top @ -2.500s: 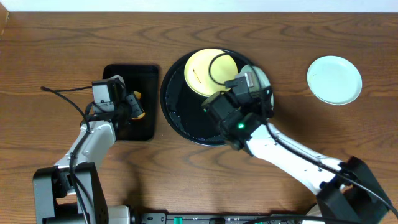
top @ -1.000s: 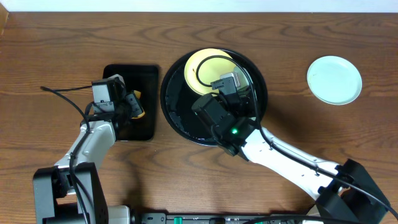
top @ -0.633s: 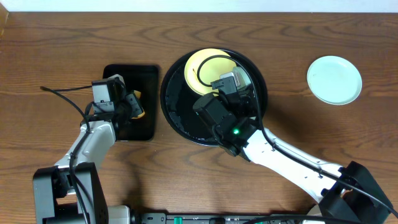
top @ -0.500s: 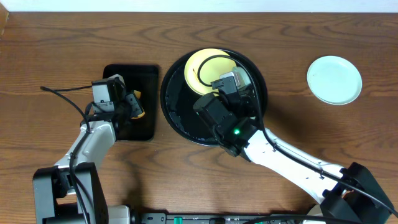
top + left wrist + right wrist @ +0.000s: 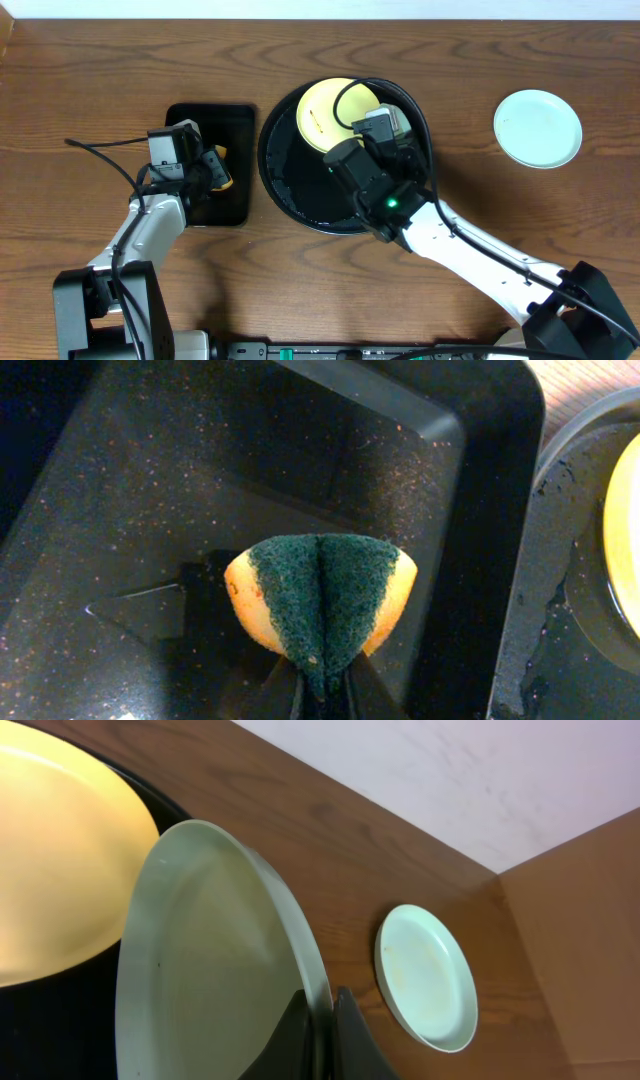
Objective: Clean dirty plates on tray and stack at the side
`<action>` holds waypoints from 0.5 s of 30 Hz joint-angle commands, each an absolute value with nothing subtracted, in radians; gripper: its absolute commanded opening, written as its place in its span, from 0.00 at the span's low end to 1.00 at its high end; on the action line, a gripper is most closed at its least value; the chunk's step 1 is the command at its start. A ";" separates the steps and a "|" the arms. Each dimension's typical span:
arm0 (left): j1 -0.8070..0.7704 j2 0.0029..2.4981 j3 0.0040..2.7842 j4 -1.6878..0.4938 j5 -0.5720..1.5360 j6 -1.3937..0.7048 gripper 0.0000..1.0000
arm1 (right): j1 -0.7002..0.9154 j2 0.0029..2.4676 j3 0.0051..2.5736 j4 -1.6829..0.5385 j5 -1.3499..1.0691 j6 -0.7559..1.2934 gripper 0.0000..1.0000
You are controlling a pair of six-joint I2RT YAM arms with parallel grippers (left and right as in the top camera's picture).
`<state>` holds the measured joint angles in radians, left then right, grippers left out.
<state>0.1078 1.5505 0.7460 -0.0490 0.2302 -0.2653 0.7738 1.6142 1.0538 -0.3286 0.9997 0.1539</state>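
Note:
The round black tray (image 5: 300,185) holds the pale yellow plate (image 5: 330,112), which has a small dark smear. My right gripper (image 5: 325,1020) is shut on the rim of a mint-blue plate (image 5: 210,960) and holds it tilted on edge over the tray's right side. In the overhead view my arm (image 5: 380,180) hides most of that plate. A second mint-blue plate (image 5: 537,128) lies on the table at the right. My left gripper (image 5: 322,685) is shut on a folded yellow and green sponge (image 5: 320,595) above the rectangular black tray (image 5: 150,490).
The rectangular black tray (image 5: 235,130) lies just left of the round tray. A white wall (image 5: 450,770) runs along the table's far edge. Bare wood (image 5: 470,90) lies between the round tray and the plate at the right.
My right gripper has shifted a little to the left and partly back over the tray with the mint-blue plate in it. The left arm and sponge have not moved.

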 commanded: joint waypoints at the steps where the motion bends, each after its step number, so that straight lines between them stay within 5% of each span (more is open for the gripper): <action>1: 0.111 1.548 0.750 -0.048 0.224 -0.256 0.08 | 0.766 1.619 1.049 -0.325 0.826 0.213 0.01; 15: 0.111 1.548 0.750 -0.048 0.224 -0.256 0.08 | 0.708 1.542 1.049 -0.349 0.742 0.213 0.01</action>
